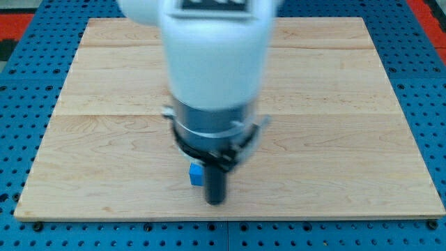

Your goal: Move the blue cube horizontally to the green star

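The single camera view looks down at a slant on a pale wooden board surface (334, 104) made of glued planks, lying on a blue perforated base plate (21, 42) that shows around all its edges.

The white, rounded arm housing (212, 49) fills the upper middle of the view and is blurred. Below it sits a grey and black collar ring (212, 132), and from that collar the straight dark rod (216, 178) reaches down to the board. There are no jaws on this arm, so no open or closed state can be told; the rod simply ends in my tip (216, 201), which stands on the wood near the view's bottom edge, a little left of centre.

The small blue cube (196, 174) sits on the board just beside the rod, on the view's left of it and slightly above my tip. Whether the rod touches the cube cannot be told; the two look at least very close, with the cube's right side meeting the rod's dark outline.

The green star does not show anywhere; the arm housing hides much of the board's middle.
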